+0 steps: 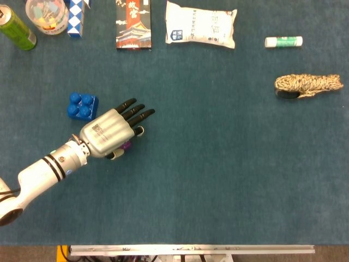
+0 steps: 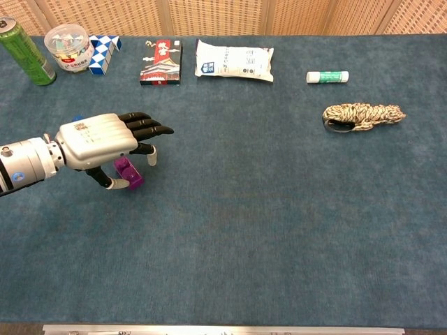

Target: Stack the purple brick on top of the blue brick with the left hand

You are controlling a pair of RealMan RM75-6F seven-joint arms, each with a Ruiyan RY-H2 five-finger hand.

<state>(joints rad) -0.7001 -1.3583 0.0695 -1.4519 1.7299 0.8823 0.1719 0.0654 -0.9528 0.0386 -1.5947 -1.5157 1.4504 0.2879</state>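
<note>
The purple brick [image 2: 129,172] lies on the blue cloth, mostly hidden under my left hand [image 1: 109,132] in the head view, where only a sliver [image 1: 126,145] shows. In the chest view my left hand [image 2: 105,143] hovers low over the brick with its fingers stretched out. The thumb tip sits just left of the brick and one white fingertip [image 2: 151,158] hangs to its right; I see no firm grip. The blue brick [image 1: 83,106] stands studs-up just left of the hand. The right hand is out of both views.
Along the far edge stand a green can [image 1: 16,28], a clear tub [image 1: 46,13], a blue-white snake puzzle [image 1: 76,15], a dark box [image 1: 133,24] and a white packet [image 1: 200,24]. A glue stick [image 1: 283,41] and a rope bundle [image 1: 308,84] lie at the right.
</note>
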